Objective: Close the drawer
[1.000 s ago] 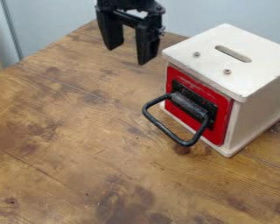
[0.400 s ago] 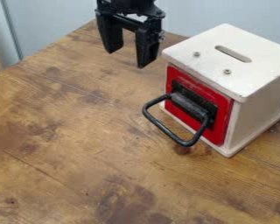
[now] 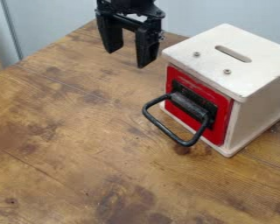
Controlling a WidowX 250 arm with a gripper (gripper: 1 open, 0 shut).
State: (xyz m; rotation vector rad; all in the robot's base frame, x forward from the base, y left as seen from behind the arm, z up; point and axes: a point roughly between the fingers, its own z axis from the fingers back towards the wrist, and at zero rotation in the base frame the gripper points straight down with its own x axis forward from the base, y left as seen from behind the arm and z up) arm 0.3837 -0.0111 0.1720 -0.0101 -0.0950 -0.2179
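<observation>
Lowered a touch since the earliest frame: your tool [image 3: 129, 57]; against the middle frame, you are seeing it holding the same place. Drawer and casing are keeping their positions throughout.

Tool state: open, its two black fingers [image 3: 146, 49] standing well apart and pointing down. You are gripping nothing with it. It is hanging near the top of your view, left of the casing [image 3: 254, 83], above the far part of the tabletop [image 3: 73, 122]. You are seeing the arm running out of view at the top.

Drawer [image 3: 216, 124]: sitting in the cream casing, at the right side of your view. Its red face is showing in the casing's front opening, facing toward the lower left. You cannot tell from this angle how far it is standing out, if at all. A black plate [image 3: 192, 107] is covering the middle of the red face, and the black wire handle [image 3: 166, 132] is looping outward from it, over the tabletop, toward the lower left. Tool and handle are staying apart.

Casing: standing upright on the wood-grained tabletop, its top carrying a long slot [image 3: 234, 55] and two screw heads, both in front of the slot's near edge. Behind it, a pale wall [image 3: 213, 10] is rising.
</observation>
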